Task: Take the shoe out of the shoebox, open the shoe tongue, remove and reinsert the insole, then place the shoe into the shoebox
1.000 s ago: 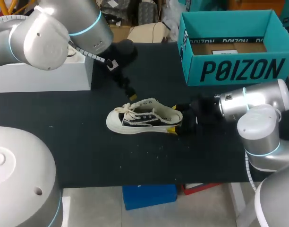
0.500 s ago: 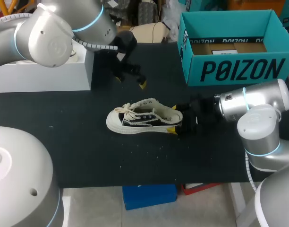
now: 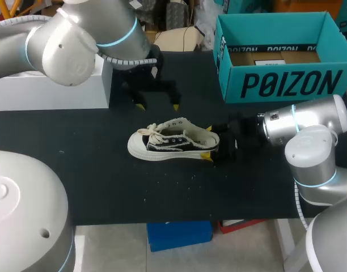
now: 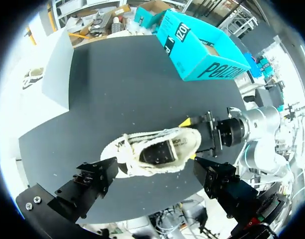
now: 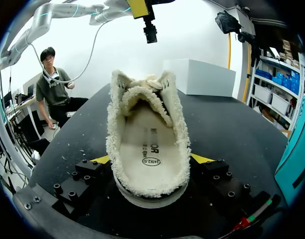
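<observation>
Shoe [image 3: 173, 140] sits upright on its sole on the worktop [image 3: 94, 170], out of the box [image 3: 275, 85]. Its heel is in my R end effector [image 3: 211, 143], toe pointing straight away from it. R fingers are closed part-way, one yellow tip pressed on each side of the heel, so the shoe is clamped there. Insole [image 5: 148, 144] lies flat inside, just ahead of the R tips. Tongue [image 5: 144, 98] is farther ahead, under the laces. L end effector [image 3: 157, 106] hangs above the shoe on its far side, fingers wide apart, nothing in them. From the L wrist the shoe's mouth is right below, between the fingers.

My read: step in hand is tongue/insole work w/ L while R anchors. To do it well:
- keep R grip firm and low on the heel so the shoe can't tip or slide
- bring L down over the mouth, one finger inside
- pinch the insole's heel edge, not the fuzzy lining
- lift slowly, towards R

Box is well off to R's side, open side up.
</observation>
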`<state>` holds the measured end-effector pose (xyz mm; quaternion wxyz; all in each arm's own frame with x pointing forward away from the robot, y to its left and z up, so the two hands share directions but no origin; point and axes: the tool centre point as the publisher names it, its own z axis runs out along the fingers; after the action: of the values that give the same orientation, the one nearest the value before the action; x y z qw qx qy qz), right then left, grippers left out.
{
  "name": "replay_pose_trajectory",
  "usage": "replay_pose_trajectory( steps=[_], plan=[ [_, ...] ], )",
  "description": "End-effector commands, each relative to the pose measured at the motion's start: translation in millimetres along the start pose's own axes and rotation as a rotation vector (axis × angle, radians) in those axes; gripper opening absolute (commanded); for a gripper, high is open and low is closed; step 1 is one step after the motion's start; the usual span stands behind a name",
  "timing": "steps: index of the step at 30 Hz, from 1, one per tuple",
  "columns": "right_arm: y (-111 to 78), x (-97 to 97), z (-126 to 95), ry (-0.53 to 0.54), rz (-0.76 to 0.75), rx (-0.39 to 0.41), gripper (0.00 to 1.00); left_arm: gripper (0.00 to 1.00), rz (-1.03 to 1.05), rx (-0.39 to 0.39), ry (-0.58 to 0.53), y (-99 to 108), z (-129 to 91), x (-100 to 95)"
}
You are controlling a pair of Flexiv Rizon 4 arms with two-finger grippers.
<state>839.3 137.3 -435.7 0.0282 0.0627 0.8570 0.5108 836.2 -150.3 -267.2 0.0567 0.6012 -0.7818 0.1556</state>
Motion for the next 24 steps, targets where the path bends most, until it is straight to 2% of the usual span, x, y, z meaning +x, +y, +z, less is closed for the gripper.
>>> replay_pose_trajectory(
  steps=[1,7,12,16,24],
  plan=[
    [-0.3,-1.0,3,0.000,0.002,0.003,0.00,1.00,-0.025,-0.065,-0.125,-8,7,12.0],
    [-0.3,-1.0,3,0.000,0.002,0.003,0.00,1.00,-0.032,-0.101,-0.147,-4,21,16.7],
    [-0.3,-1.0,3,0.000,0.002,0.003,0.00,1.00,-0.031,-0.114,-0.226,-3,38,19.3],
    [-0.3,-1.0,3,0.000,0.002,0.003,0.00,1.00,-0.053,-0.126,-0.328,-3,53,13.3],
    [-0.3,-1.0,3,0.000,0.002,0.003,0.00,1.00,-0.079,-0.175,-0.423,-1,72,12.0]
  ],
)
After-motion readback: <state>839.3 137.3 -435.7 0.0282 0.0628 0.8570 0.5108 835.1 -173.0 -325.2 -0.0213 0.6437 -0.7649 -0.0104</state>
